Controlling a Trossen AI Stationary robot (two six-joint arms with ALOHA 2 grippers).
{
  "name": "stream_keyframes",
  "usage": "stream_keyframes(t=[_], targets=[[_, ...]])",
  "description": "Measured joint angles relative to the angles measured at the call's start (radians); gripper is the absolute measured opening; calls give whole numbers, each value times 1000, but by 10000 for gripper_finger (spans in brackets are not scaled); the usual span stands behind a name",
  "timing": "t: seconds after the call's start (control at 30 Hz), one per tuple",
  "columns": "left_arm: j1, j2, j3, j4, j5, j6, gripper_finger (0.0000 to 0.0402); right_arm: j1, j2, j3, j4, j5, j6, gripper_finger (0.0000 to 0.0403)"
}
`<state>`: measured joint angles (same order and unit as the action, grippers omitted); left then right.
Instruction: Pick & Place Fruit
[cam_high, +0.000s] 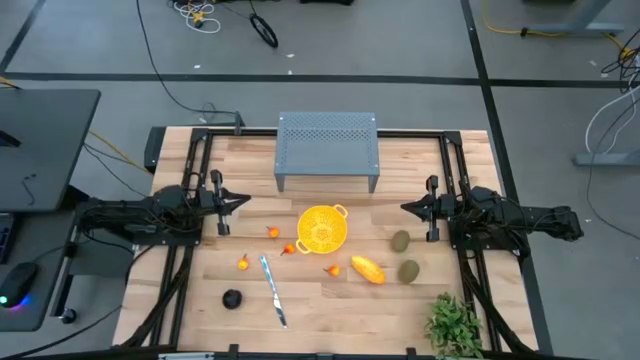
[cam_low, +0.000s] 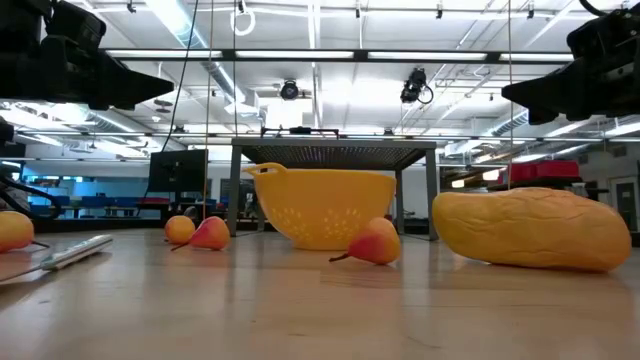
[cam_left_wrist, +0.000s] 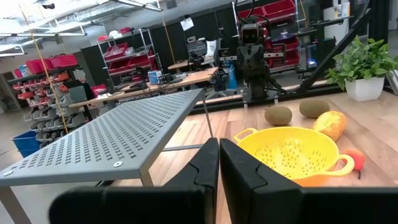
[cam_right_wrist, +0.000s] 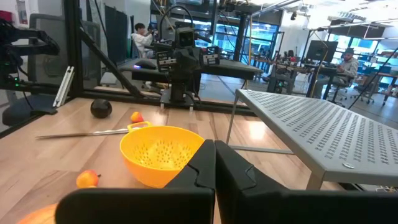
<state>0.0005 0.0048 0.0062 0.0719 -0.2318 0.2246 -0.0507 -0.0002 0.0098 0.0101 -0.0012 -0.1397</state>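
Left gripper (cam_high: 243, 201) hovers over the left half of the table (cam_high: 400, 315), fingers pressed together, nothing held; right gripper (cam_high: 405, 208) mirrors it over the right half, also closed and empty. Both point inward toward the middle. All fruit sits on bare wood, none in the yellow colander (cam_high: 322, 227) at table centre. Near to far: the dark round fruit (cam_high: 232, 298) is closest to the front edge, left of the silver knife (cam_high: 273, 290); the plant (cam_high: 455, 325) fills the front right corner. Next row: the yellow-orange oblong (cam_high: 368, 270), long axis running diagonally from the colander toward the front right, with one olive-green oval (cam_high: 408, 270) just beside it on the right and a small orange-red piece (cam_high: 332, 269) on its left. Another small piece (cam_high: 243, 263) lies left of the knife handle. Further back: a second green oval (cam_high: 400, 241), then two more red pieces (cam_high: 289, 249) and (cam_high: 273, 232) left of the colander. The grey perforated stand (cam_high: 327, 149) sits at the back edge. Key relation, my read: the green ovals and the oblong lie forward of the right gripper, so the right arm is nearer; the red pieces and the dark round lie forward of the left gripper. Either arm must open and drop forward.
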Motion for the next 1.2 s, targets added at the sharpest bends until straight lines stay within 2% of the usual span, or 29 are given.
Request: stream_keyframes(t=[0.73,0.83,0.93,1.07,1.2], targets=[[0,0,0,2,-16,13,22,0,0,0,0,0,0,1],[0,0,0,2,2,-39,22,0,0,0,0,0,0,1],[0,0,0,2,47,-160,22,0,0,0,0,0,0,1],[0,0,0,2,52,-296,22,0,0,0,0,0,0,1],[0,1,32,1,82,-304,22,0,0,0,0,0,0,1]])
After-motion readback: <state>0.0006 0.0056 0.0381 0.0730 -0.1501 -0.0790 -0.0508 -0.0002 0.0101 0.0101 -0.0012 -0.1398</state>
